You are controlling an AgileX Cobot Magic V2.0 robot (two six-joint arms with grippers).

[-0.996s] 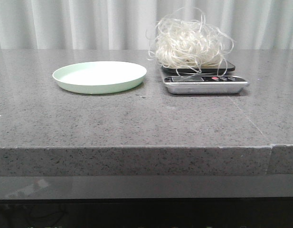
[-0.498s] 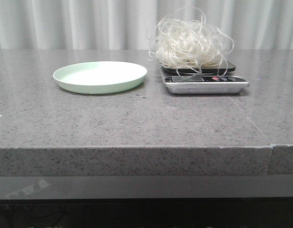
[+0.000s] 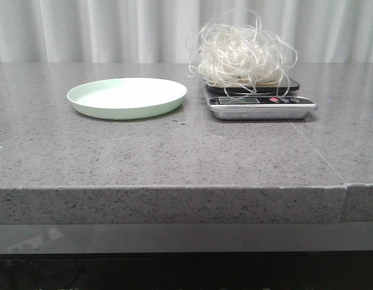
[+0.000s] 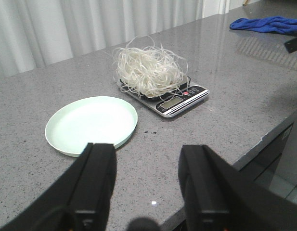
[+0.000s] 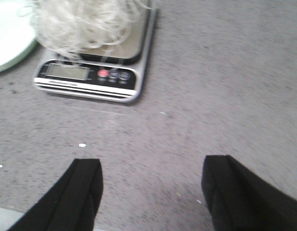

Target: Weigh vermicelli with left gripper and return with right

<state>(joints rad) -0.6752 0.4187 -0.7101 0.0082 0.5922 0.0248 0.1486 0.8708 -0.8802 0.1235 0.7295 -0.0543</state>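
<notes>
While nothing is held: the fluffy tangle of thin whitish vermicelli (image 3: 242, 55) sits piled on the small silver digital scale with a black platform (image 3: 262, 107).
Scale: on the grey speckled stone table (image 3: 174, 151), display and buttons facing the robot.
Plate: the pale green round plate (image 3: 127, 96) lies just beside the scale on its left, bare.
Left gripper (image 4: 148, 185): matte black blocky fingers spread apart, gripping nothing, back from the plate near the table's front edge.
Right gripper (image 5: 150, 192): fingers wide apart, holding nothing, above bare table in front of the scale.
Cloth: a crumpled blue cloth (image 4: 266, 24) lies well apart on the far table.
</notes>
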